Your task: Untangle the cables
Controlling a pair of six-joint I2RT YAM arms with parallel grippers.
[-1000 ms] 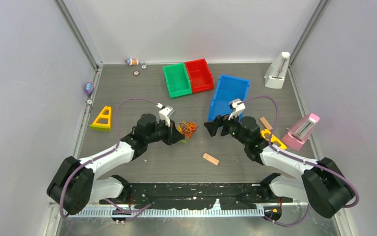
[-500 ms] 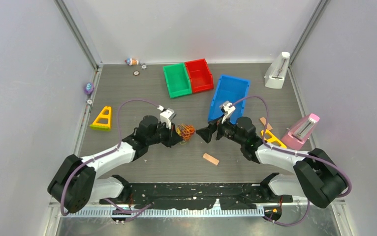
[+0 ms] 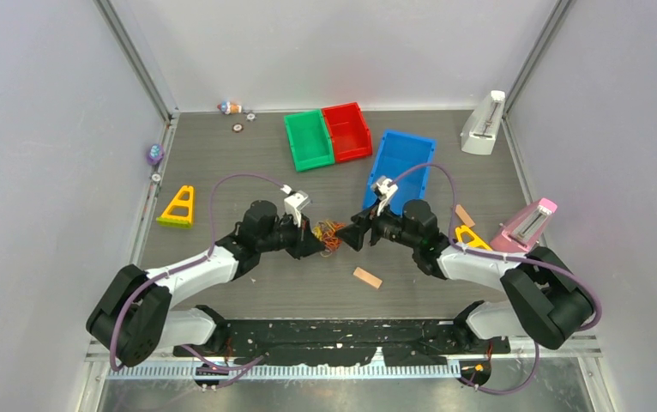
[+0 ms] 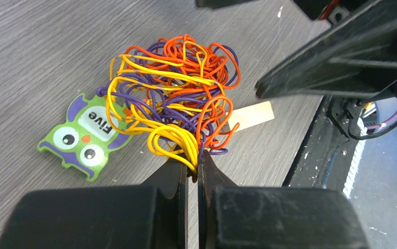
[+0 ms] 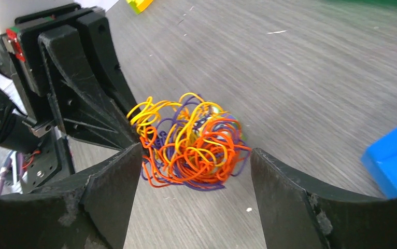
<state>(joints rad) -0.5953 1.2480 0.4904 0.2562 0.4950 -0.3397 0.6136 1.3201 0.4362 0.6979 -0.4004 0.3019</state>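
Jaws of the left gripper (image 3: pixel 320 244) are pinched together at the edge of the cables (image 3: pixel 332 232), and those of the right gripper (image 3: pixel 352 238) stand wide. In the top view both arms reach low over the grey table (image 3: pixel 222 154), forearms angled inward, so the grippers face each other with the tangle between them, near the blue bin (image 3: pixel 402 163).

In the left wrist view, the left gripper (image 4: pixel 192 174) is closed on a few yellow and orange strands at the near edge of the cables (image 4: pixel 175 104). The ball of orange, yellow and purple wire spreads out beyond the tips, over a green owl card (image 4: pixel 85 137) and beside a wooden block (image 4: pixel 253 115).

In the right wrist view, the right gripper (image 5: pixel 195 155) has its fingers (image 5: pixel 113 187) spread to either side of the cables (image 5: pixel 191 140). The left finger is just beside the tangle and the right one stands clear of it
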